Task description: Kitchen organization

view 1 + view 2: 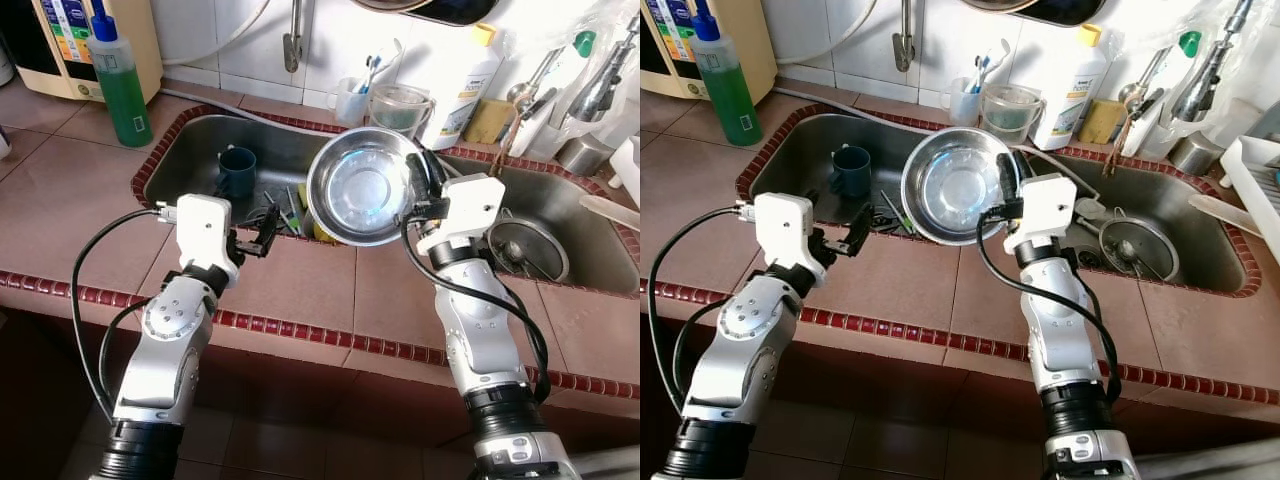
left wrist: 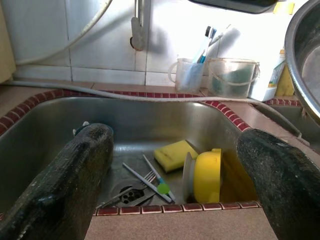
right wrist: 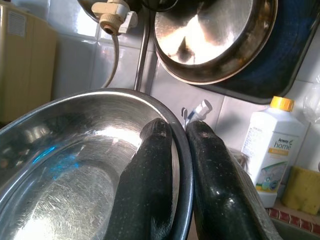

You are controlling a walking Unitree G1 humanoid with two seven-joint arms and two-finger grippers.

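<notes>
Setting: tiled kitchen counter [image 1: 300, 290] edged in dark red, with a double steel sink [image 1: 195, 140] across the middle of your head views and white wall tiles behind.
Left basin: you see a dark blue mug [image 1: 237, 171] standing upright, loose cutlery [image 2: 150, 180] by the drain, a yellow sponge [image 2: 174, 154] and a yellow bowl [image 2: 207, 175] on its edge near the front wall.
Right basin: a round metal strainer [image 1: 528, 250] lies at the bottom, lower right of the sink.
Back ledge: a clear cup with toothbrushes [image 1: 352, 98], a clear measuring jug [image 1: 400, 108] and a white detergent bottle [image 1: 465, 85] stand in a row at top centre; a green liquid bottle [image 1: 118, 80] stands at upper left.
Steel bowl [image 1: 362, 187]: it is held up over the divider between the basins, at frame centre, tilted so its hollow faces your camera, with its rim close to upright.
Right gripper [image 3: 176, 165]: its fingers pinch the bowl's rim, one inside and one outside, on the bowl's right side; the arm reaches up from the lower right with the wrist bent toward the sink.
Left gripper [image 1: 268, 228]: its fingers are spread wide with nothing between them, pointing into the left basin from above the front counter edge; the arm rises from the lower left.
</notes>
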